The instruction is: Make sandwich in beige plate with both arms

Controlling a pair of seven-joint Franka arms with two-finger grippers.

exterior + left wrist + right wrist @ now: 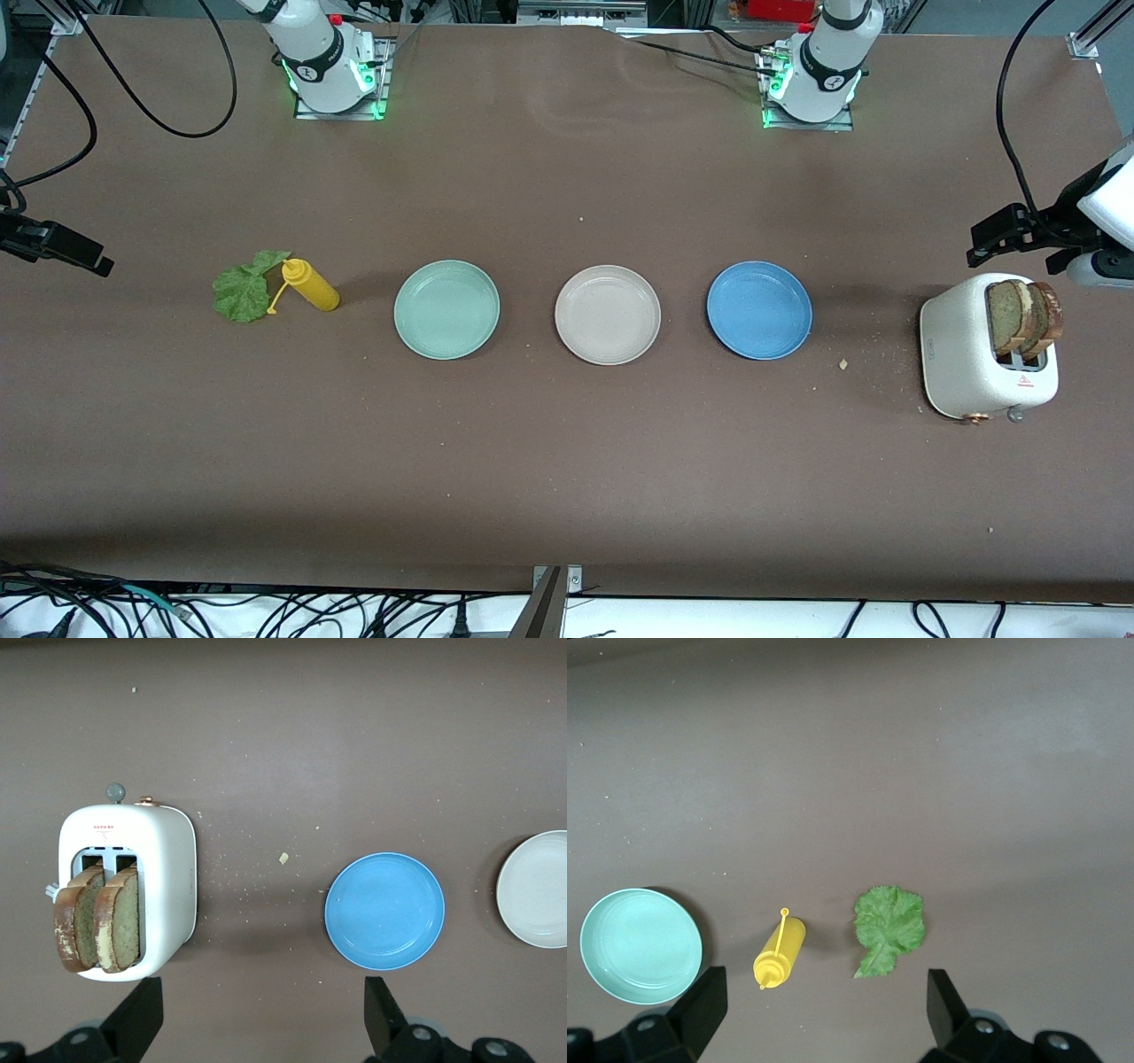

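The empty beige plate (608,315) sits mid-table, its edge also in the left wrist view (539,889). Two toasted bread slices (1023,317) (97,920) stand up out of a white toaster (961,354) (168,868) at the left arm's end. A green lettuce leaf (244,288) (889,927) lies flat at the right arm's end. My left gripper (997,235) (263,1010) hangs open over the table by the toaster, holding nothing. Over the table by the lettuce, my right gripper (75,251) (824,1005) is open and empty too.
A mint-green plate (446,309) (641,945) and a blue plate (759,310) (384,910) flank the beige one in a row. A yellow squeeze bottle (310,284) (780,951) lies on its side between lettuce and mint plate. Crumbs dot the table near the toaster.
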